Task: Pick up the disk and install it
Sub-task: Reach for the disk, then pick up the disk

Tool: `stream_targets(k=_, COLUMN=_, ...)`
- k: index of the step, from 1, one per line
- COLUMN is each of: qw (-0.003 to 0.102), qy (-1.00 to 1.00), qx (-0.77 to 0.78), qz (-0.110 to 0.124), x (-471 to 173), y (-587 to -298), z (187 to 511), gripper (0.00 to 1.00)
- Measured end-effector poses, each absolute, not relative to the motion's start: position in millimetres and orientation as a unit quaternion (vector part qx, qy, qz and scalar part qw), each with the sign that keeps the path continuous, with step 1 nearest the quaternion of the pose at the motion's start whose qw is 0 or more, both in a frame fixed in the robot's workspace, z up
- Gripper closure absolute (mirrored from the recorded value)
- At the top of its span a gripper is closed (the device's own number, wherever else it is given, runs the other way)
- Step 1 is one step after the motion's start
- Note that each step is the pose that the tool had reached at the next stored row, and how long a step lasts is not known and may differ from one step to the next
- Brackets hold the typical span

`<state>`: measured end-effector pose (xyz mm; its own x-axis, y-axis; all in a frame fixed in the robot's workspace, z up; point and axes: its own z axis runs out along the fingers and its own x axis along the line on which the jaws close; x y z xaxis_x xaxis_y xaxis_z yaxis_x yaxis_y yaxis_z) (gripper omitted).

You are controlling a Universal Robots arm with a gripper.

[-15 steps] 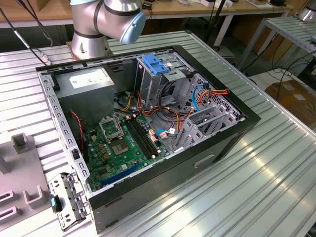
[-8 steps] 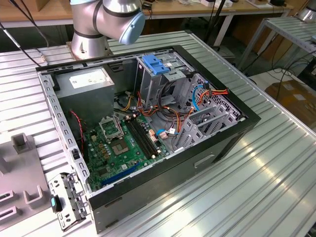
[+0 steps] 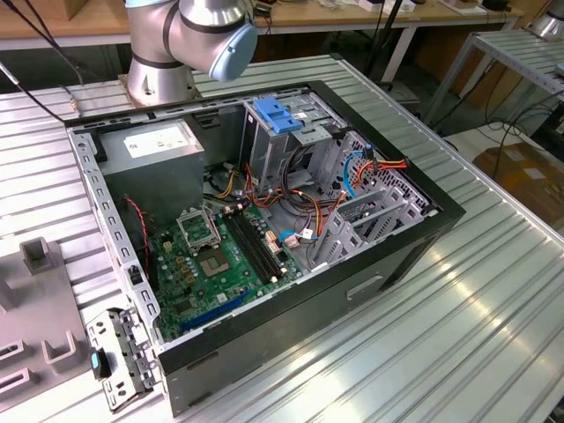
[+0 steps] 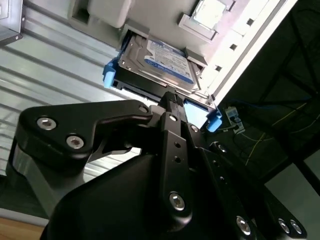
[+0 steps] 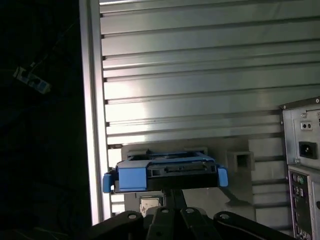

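Off at the table's (image 5: 200,75) edge, beside a grey fixture (image 5: 240,160), the disk (image 5: 165,172) has the gripper (image 5: 172,192) above it. The fingertips (image 4: 172,97) are drawn together there. They hold no part of the blue carrier.

Too narrow a hold on one edge could let the disk pivot or slip. With the drop-off just beside it, a slip might send it off the table. The carrier's end tabs could also catch on the fixture.

Judging by the edge-on sight of the disk, the tool lines up with its flat plane. In the exterior view the arm's base (image 3: 163,79) stands at about eleven o'clock from the open computer case (image 3: 423,220).
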<state>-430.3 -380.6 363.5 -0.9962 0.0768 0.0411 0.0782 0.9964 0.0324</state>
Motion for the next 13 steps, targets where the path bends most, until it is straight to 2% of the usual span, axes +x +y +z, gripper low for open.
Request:
stream_targets(k=5, qw=0.02, qy=-0.999, qx=-0.039, qz=-0.017, x=-456, y=-374, z=362, gripper=0.89)
stream_targets(k=13, qw=0.02, qy=-0.999, qx=-0.039, qz=-0.017, x=-457, y=-374, z=362, gripper=0.89)
